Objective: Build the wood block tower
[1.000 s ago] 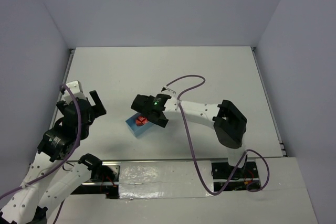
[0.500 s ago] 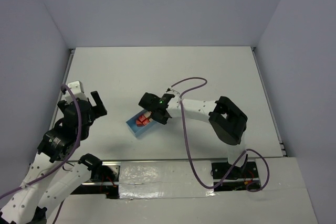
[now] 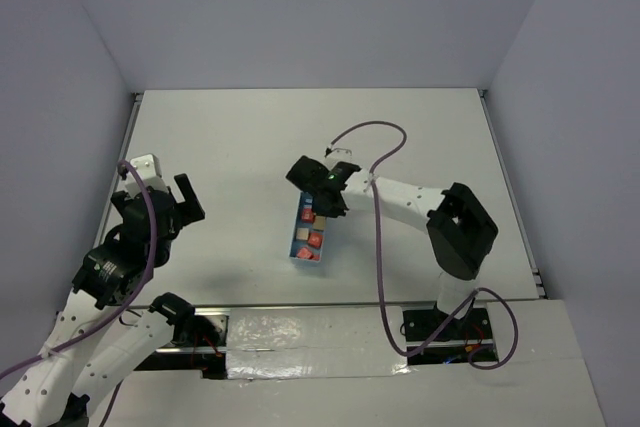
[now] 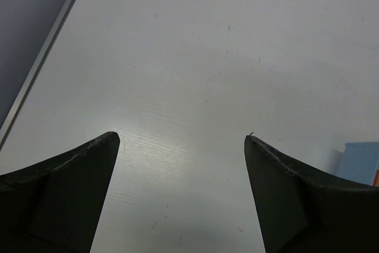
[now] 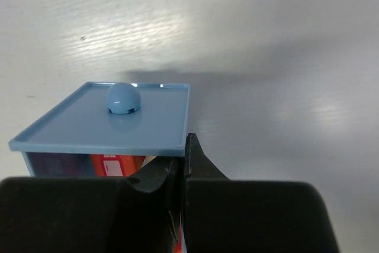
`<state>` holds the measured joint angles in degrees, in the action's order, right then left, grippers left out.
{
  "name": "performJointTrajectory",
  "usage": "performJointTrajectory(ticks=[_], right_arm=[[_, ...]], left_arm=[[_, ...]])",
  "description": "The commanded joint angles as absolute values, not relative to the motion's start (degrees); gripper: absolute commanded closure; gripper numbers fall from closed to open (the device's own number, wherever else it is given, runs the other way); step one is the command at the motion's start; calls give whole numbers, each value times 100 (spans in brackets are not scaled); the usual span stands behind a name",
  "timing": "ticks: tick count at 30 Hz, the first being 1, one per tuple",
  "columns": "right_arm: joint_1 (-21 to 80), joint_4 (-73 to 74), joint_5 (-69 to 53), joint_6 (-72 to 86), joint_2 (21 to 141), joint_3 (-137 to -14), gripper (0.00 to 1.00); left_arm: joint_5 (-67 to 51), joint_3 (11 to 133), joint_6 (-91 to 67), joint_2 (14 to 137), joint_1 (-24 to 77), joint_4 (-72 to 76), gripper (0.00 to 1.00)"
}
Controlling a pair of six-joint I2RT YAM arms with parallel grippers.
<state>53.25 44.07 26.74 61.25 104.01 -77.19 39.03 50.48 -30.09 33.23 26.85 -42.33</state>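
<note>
Nothing stacked yet: blocks (image 3: 313, 238) sit in blue box (image 3: 306, 258). At box's far end, right gripper (image 5: 185, 158) pinched closed; left gripper (image 4: 180, 164) wide. Next: let go of box.

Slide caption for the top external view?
Right gripper at light blue rectangular box of red-orange and tan wooden blocks.

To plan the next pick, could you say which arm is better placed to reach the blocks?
Probably right: the right fingers are at the blue box holding the blocks; the left fingers hang open, far off.
</note>
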Motion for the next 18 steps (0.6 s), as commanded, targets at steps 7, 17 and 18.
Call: performJointTrajectory(ticks=[7, 17, 18], right_arm=[[4088, 5474, 3392, 2585, 9843, -7541, 100], [3814, 5123, 2961, 1265, 10538, -8094, 99], [3832, 5246, 3066, 1431, 10703, -8408, 98]], left_arm=[[3876, 5063, -2900, 3340, 2733, -4025, 0], [3867, 5045, -2892, 3331, 2733, -4008, 1], [3858, 5045, -2883, 3340, 2742, -4008, 1]])
